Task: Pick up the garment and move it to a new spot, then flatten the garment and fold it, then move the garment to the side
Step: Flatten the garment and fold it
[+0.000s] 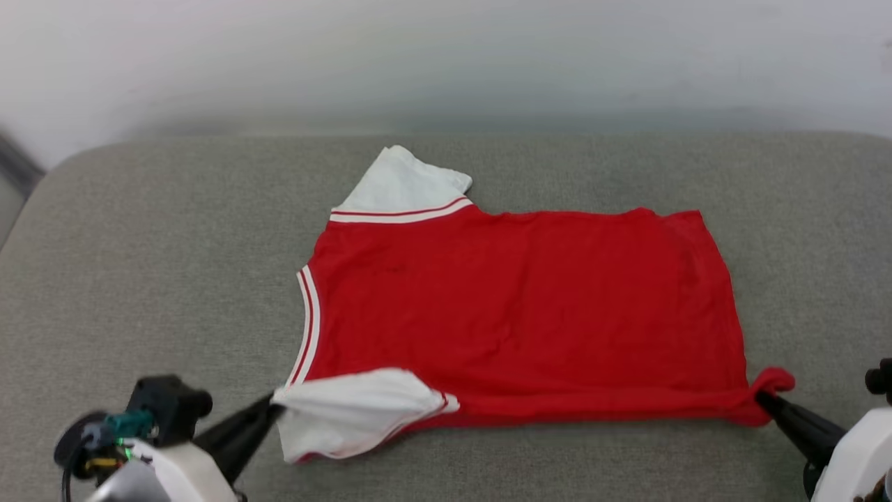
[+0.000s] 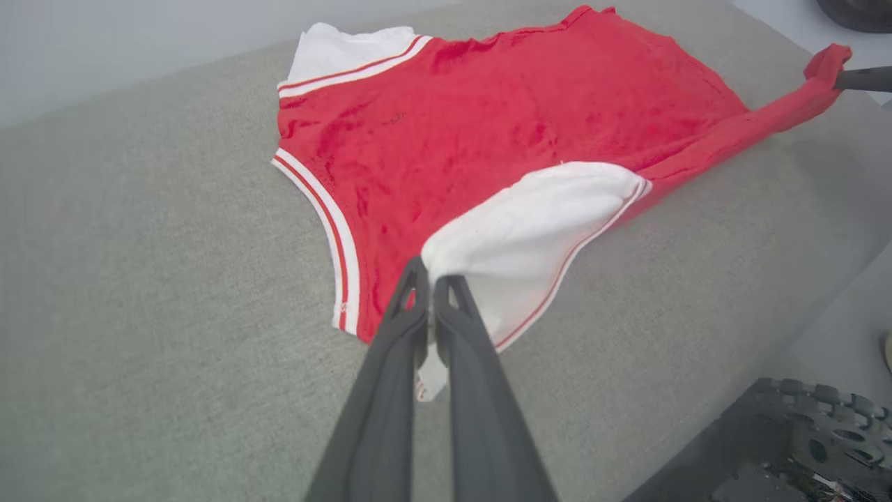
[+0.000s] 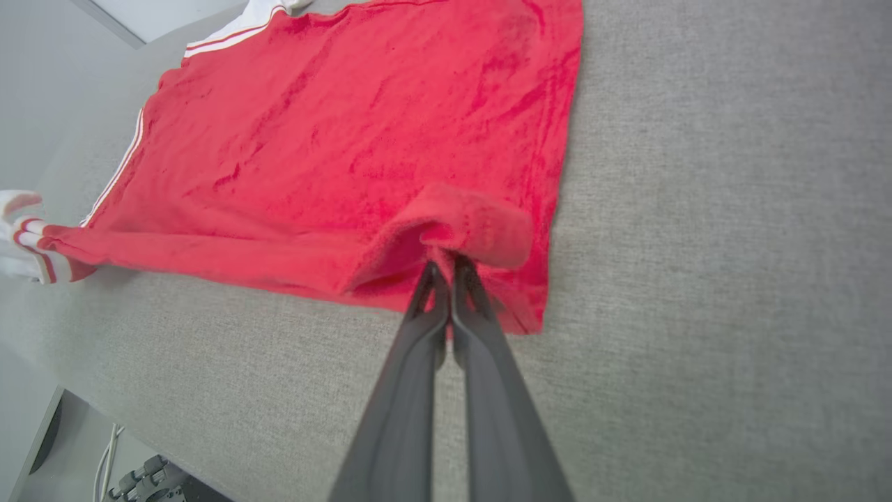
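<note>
Two claws hold the garment at once, one at each end of its near edge. Our left claw is pinched tight on the near white sleeve. Its fingers are pressed together with only thin cloth between them. That sleeve is puffed up and lifted a little off the bench. Our right claw is squeezed tight too. It grips the near bottom corner of the red part, where the cloth bunches into a small red lump.

We see the garment spread out on the grey bench, about in the middle. Its neck end points to our left and its bottom hem points to our right. The near edge runs in a straight line between the two claws (it looks rolled over a bit). The other white sleeve lies flat at the far side, with red and white stripes where it meets the red part. The side facing up is plain red. A pale wall stands behind the bench.
</note>
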Tool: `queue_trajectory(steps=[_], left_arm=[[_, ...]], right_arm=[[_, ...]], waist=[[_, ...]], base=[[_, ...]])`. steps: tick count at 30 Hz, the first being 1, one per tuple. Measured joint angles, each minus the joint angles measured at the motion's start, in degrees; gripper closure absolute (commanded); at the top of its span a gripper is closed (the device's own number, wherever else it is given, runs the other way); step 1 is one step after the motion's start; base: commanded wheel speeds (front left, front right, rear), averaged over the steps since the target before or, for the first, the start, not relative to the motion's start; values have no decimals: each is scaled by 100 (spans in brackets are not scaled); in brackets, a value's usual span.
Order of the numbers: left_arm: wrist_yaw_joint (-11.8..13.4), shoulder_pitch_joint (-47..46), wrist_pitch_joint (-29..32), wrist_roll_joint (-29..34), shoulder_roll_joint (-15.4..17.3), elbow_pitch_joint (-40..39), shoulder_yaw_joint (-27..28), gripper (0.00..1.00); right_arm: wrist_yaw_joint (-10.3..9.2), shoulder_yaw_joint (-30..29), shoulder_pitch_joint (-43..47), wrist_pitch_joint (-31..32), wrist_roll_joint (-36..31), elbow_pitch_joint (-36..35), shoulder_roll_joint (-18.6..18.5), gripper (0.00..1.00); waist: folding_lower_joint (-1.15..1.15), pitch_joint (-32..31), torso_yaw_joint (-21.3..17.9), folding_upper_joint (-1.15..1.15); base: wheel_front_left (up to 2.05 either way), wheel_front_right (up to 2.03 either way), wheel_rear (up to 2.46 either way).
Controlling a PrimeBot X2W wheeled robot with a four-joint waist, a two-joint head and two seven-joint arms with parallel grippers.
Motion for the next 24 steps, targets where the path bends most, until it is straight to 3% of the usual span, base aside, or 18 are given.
queue_trajectory(steps=[8, 22, 23, 24], left_arm=[[-146, -1150, 256, 579, -220, 645, -212, 100], [-563, -2618, 456, 898, -716, 2252, -635, 100], [-564, -2670, 487, 948, -758, 2396, -684, 96], [-568, -2707, 502, 977, -806, 2515, -747, 43]], right_arm=[[0, -276, -563, 475, -537, -53, 474, 100], [0, -353, -1378, 1099, -1617, 387, 1103, 100], [0, -353, -1400, 1127, -1647, 421, 1147, 100], [0, -363, -1428, 1147, -1647, 467, 1201, 100]], waist=[[1, 561, -83, 0], [1, 1131, -188, 0], [0, 1148, -191, 0], [1, 1159, -192, 0]], base=[[0, 0, 0], [0, 0, 0], [0, 0, 0], [0, 0, 0]])
